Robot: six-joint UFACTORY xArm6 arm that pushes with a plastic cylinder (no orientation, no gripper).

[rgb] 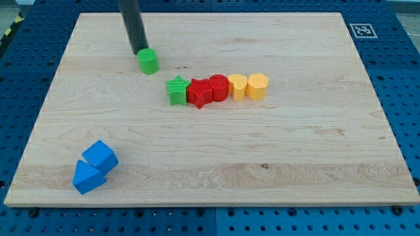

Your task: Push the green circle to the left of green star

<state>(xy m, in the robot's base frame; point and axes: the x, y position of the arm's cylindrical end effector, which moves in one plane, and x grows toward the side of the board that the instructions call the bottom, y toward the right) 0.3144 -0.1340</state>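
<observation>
Wooden board (275, 151) on blue pegboard. Two blue blocks (94, 167) touching, view's bottom left. Row touching: green star (176, 90), red star (199, 93), red circle (218, 87), two yellow blocks (249, 86). Green circle (148, 61) up-left of green star, apart. My tip (140, 52) touches circle's upper-left side, holds nothing.

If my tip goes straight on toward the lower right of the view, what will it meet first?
My tip sits at the upper left edge of the green circle, so it would meet that block first. Further along that line lies the green star, though the exact heading is uncertain.
</observation>
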